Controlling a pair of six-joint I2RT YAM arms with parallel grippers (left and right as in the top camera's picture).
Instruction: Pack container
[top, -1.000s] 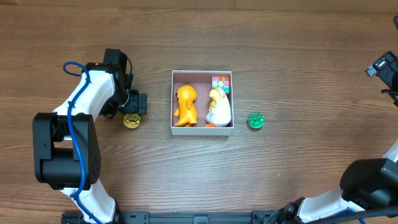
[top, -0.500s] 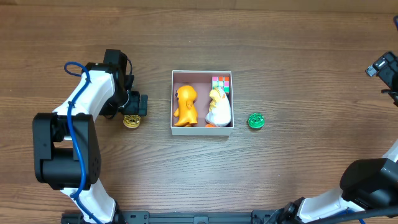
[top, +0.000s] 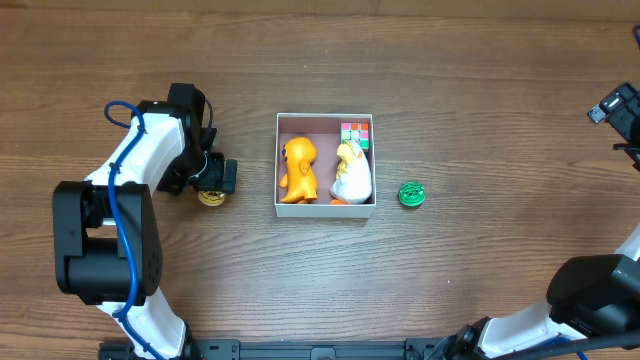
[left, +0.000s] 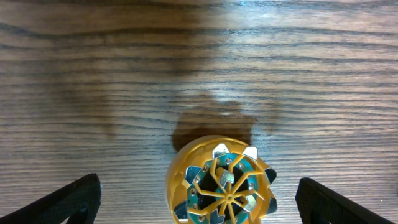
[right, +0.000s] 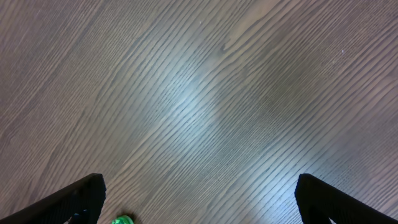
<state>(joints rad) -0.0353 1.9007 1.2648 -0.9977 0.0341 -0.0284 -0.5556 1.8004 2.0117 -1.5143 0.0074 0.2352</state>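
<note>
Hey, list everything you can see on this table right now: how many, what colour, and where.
table: one, dark brown wood, under everything
container: one, white walls and pinkish floor, centre of the table
orange toy figure: one, orange, left side inside the container
white toy figure: one, white with yellow, right side inside the container
puzzle cube: one, multicoloured, inside the container beside the white figure
green disc toy: one, green, on the table just right of the container
yellow disc toy: one, yellow with teal inlay, on the table left of the container
left arm: one, white and black, jaws open around the yellow disc
right arm: one, right edge, jaws open over bare wood
</note>
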